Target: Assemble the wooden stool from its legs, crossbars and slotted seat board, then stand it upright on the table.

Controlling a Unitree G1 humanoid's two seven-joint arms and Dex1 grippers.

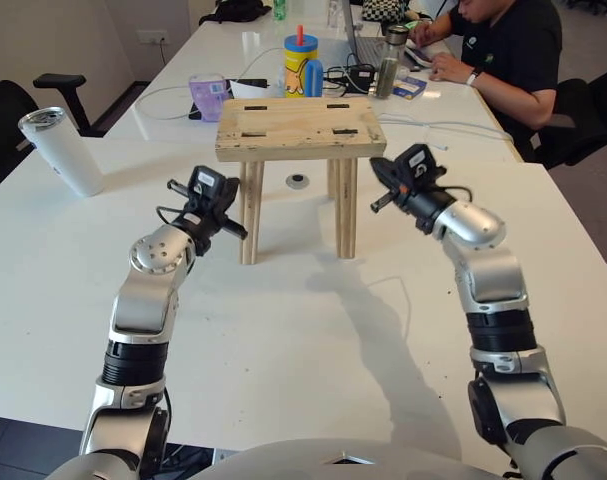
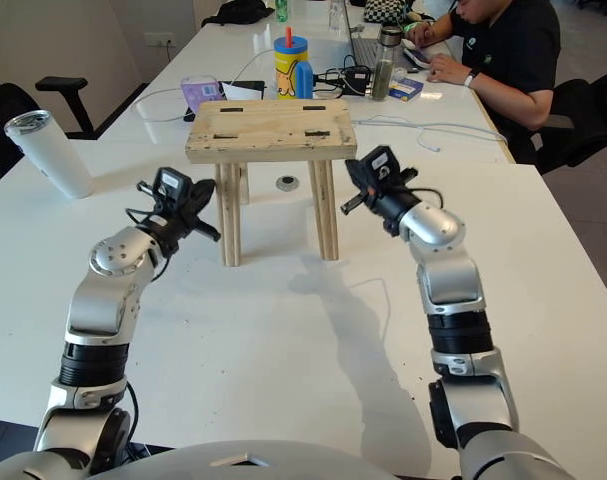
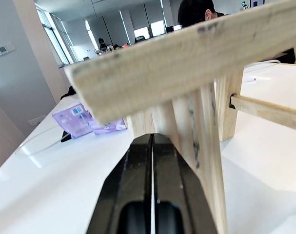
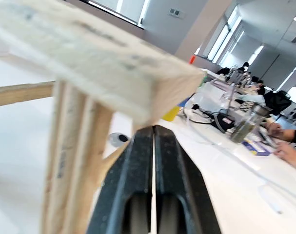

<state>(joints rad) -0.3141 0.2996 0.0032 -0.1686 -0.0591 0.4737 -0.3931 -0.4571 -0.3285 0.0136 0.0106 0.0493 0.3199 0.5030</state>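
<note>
A wooden stool (image 1: 299,140) stands upright on a smooth white table (image 1: 283,330), at 12 o'clock from the robot. The left gripper (image 3: 151,141) hangs at the stool's 9 o'clock and the right gripper (image 4: 153,134) at its 3 o'clock. Each has its black fingers pressed together on nothing, just beside a leg and under the seat's edge. The assembly looks finished, so the step in hand is probably letting go and clearing away. The next move calls for drawing both arms back without nudging the legs (image 1: 250,210). The seat (image 1: 299,125) is a pale, rough rectangular board with four dark slots. The legs are flat, grainy slats, joined under the seat by a thin crossbar (image 3: 265,109).
</note>
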